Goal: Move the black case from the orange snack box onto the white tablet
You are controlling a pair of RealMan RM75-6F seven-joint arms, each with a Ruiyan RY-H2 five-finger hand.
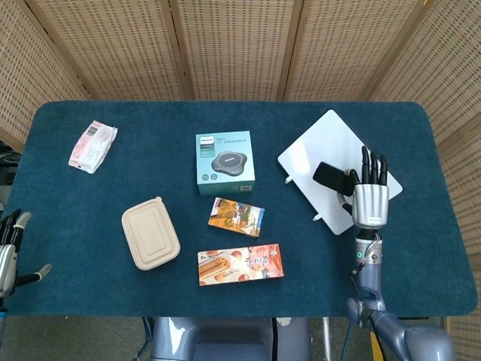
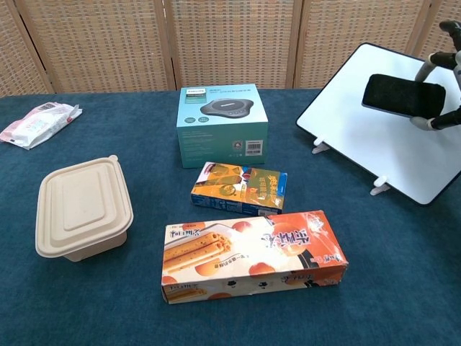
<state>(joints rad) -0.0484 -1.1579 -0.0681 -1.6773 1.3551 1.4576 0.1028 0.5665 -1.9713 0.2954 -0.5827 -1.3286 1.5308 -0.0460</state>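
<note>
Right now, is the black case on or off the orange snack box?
Off: the right hand holds the black case over the white tablet.

The teal square cardboard box point(image 2: 222, 124) at upper centre shows lettering, seemingly "PHILIPS"; other print is illegible.

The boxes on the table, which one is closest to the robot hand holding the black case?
The long orange snack box; the teal speaker box, the smaller snack box and the beige lidded container lie farther from the right robot hand.
</note>
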